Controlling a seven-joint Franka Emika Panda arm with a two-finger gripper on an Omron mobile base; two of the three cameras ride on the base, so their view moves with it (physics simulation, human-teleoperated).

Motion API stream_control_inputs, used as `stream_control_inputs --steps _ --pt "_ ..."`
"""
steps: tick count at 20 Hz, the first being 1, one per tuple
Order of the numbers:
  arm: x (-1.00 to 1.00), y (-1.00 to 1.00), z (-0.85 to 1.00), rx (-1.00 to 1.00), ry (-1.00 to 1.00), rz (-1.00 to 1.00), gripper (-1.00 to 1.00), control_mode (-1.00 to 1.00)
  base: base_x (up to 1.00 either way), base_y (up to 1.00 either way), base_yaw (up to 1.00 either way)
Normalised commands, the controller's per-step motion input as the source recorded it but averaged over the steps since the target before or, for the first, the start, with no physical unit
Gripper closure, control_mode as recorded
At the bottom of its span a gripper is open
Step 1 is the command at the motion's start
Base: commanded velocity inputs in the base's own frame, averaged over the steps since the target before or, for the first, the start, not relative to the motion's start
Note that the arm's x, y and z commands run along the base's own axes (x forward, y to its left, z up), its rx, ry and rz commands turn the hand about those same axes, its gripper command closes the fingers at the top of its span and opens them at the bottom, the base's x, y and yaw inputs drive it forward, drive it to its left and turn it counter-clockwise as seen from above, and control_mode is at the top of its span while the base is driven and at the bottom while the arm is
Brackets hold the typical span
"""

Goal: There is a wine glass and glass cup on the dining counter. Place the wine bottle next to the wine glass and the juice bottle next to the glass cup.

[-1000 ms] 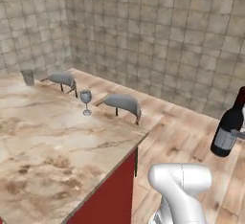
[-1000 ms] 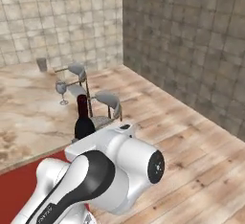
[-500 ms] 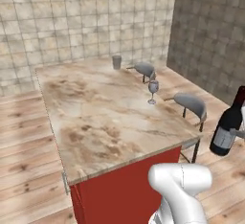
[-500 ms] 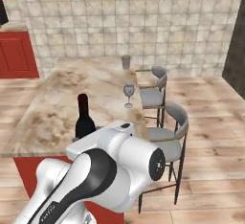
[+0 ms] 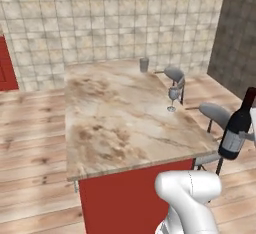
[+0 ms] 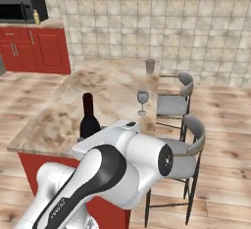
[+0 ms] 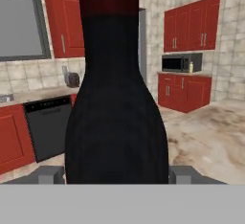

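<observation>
Gripping the wine bottle (image 7: 116,117) between its two finger tips (image 7: 50,174), the gripper (image 7: 116,175) holds it upright in the air, in front of the near end of the dining counter (image 5: 115,128); the bottle is dark, slim-necked, with a pale label.

Two base views behind arm, both overlooking dining counter (image 5: 115,123), hand view close on wine bottle (image 7: 115,122)

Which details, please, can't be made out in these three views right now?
- Wine bottle base: right base view, hidden behind the white arm.
- Fingers' contact on the bottle: hand view, cut off by the bottom edge.
- Small yellow item by the microwave: too small to identify.
</observation>
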Motion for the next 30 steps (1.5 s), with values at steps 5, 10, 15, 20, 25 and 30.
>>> stream_control_inputs --steps 5,10,15,20,25,30 --pt "0.0 0.0 0.0 0.0 0.0 0.0 1.0 1.0 0.25 -0.54 0.25" --pt "0.0 0.0 0.0 0.0 0.0 0.0 1.0 1.0 0.57 -0.32 0.32" --pt "0.0 0.0 0.0 0.0 0.0 0.0 1.0 1.0 0.54 -0.34 0.34" --pt "0.0 0.0 0.0 0.0 0.0 0.0 1.0 1.0 0.13 -0.36 0.11" --pt "0.0 0.0 0.0 0.0 0.0 0.0 1.0 1.0 0.0 -0.05 0.0" --pt "0.0 0.0 0.0 0.0 0.0 0.0 1.0 1.0 0.0 0.0 0.0"
